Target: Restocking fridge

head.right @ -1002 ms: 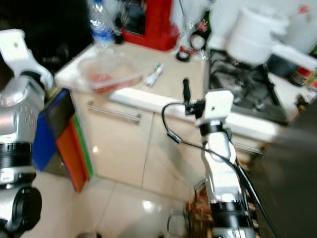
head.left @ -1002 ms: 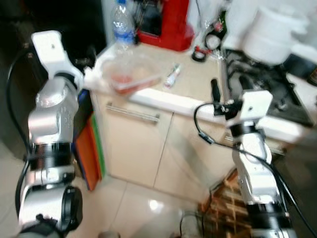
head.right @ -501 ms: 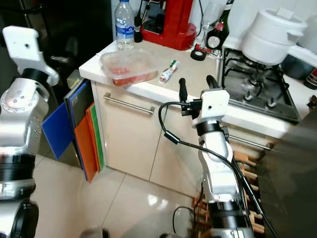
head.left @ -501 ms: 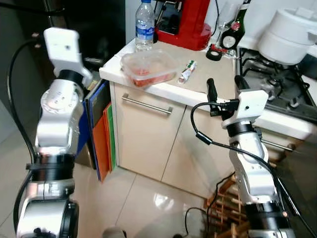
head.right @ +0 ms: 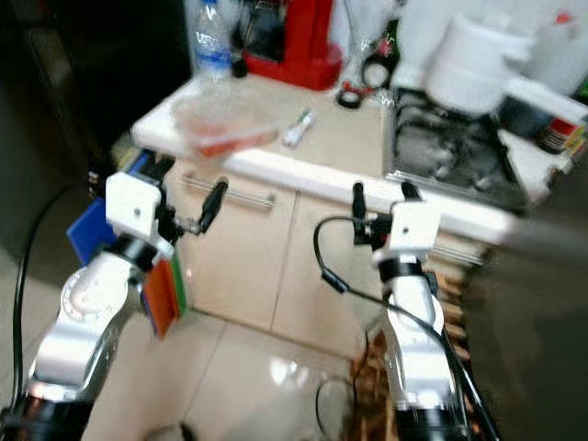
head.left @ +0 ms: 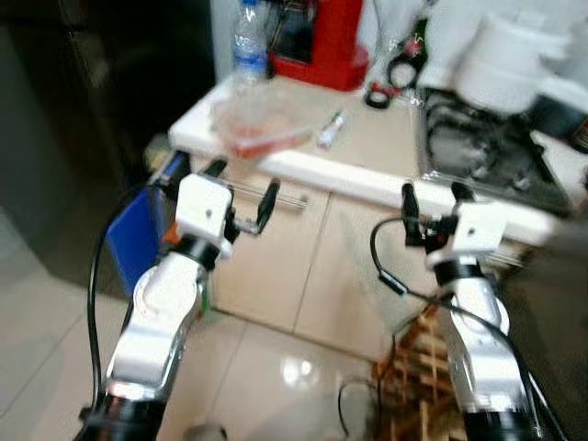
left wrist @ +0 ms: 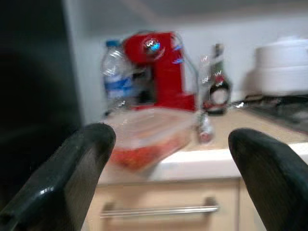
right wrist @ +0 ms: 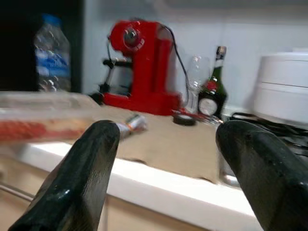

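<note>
Right in front of you both arms are raised before the cream cabinet front with its long steel handle (head.left: 276,197): your left gripper (head.left: 241,195) has its two black fingers spread wide apart and empty, and your right gripper (head.left: 430,204) likewise stands spread, nothing between the fingers. Just beyond, on the near corner of the beige worktop (head.left: 386,138), sits the clear plastic lidded food container with red contents (head.left: 262,124), the likely thing to go into the fridge; it lies close to the counter edge, and the left wrist view lines it up between that gripper's fingers (left wrist: 144,139). Beside it lies a small white tube (head.left: 330,130), apart from the box. Expect that box to be light but with thin, springy walls and a slick surface, so too hard a squeeze could bow it or pop the lid; I'd say take it across the short sides low on the body, or support it with both grippers and keep it level. Farther back stand a clear water bottle with a blue label (head.left: 247,41), a red coffee machine (head.left: 320,41), a dark green bottle (right wrist: 212,89), and a white pot (head.left: 503,60) on the gas hob (head.left: 487,156).
</note>
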Controlling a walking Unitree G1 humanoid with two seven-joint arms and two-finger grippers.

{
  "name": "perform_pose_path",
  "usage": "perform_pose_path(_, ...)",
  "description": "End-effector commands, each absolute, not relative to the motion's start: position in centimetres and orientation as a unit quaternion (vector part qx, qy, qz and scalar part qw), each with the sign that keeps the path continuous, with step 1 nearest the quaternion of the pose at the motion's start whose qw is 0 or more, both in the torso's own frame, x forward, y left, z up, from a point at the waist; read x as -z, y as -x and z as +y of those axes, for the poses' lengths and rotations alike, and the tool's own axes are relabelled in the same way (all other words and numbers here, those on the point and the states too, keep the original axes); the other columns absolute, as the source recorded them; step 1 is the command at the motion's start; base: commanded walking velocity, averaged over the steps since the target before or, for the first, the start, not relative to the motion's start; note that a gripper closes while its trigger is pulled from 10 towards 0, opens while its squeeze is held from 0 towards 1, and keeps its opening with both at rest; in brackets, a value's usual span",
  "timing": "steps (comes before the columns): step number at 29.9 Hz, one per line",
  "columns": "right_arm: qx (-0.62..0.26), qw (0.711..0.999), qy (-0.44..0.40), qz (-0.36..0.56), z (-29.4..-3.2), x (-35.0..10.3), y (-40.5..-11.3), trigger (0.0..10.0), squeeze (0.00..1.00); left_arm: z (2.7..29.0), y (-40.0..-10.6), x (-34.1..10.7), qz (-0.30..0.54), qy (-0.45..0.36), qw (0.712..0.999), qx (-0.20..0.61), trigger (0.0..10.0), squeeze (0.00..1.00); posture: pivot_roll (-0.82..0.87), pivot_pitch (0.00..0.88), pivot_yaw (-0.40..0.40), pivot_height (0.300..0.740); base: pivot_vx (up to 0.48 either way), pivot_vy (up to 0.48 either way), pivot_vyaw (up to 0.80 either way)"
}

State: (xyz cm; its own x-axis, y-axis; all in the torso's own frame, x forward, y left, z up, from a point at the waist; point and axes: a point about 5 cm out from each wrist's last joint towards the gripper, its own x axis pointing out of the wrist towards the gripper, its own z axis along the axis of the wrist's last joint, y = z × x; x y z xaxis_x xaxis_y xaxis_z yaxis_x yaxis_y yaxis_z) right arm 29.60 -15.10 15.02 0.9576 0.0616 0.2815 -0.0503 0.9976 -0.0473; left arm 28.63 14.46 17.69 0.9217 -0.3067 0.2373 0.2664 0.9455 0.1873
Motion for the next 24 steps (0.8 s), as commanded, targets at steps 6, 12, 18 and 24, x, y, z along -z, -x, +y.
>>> perform_pose_path(6, -0.026, 0.991, 0.028, -0.131, -15.4, -14.3, -29.8, 10.0, 0.00, 14.4, -29.7, -17.9, -0.130, -0.106, 0.976, 0.138, 10.0, 0.00, 0.06, 0.000, -0.061, 0.740, 0.000, 0.472, -0.41)
perform_pose_path(12, -0.037, 0.990, 0.026, -0.132, -15.0, -14.1, -29.8, 10.0, 0.00, 13.6, -29.8, -18.3, -0.144, -0.112, 0.974, 0.131, 10.0, 0.00, 0.06, 0.000, -0.064, 0.740, 0.000, 0.000, 0.00)
perform_pose_path(18, -0.043, 0.990, 0.027, -0.132, -14.9, -14.1, -29.8, 10.0, 0.00, 13.5, -30.2, -18.3, -0.133, -0.097, 0.978, 0.127, 10.0, 0.00, 0.06, 0.000, -0.068, 0.740, 0.116, 0.181, 0.00)
perform_pose_path(24, -0.043, 0.990, 0.033, -0.128, -14.8, -14.0, -29.9, 10.0, 0.00, 12.6, -30.3, -19.5, -0.167, -0.141, 0.963, 0.155, 10.0, 0.00, 0.06, 0.000, -0.069, 0.740, 0.459, 0.000, -0.13)
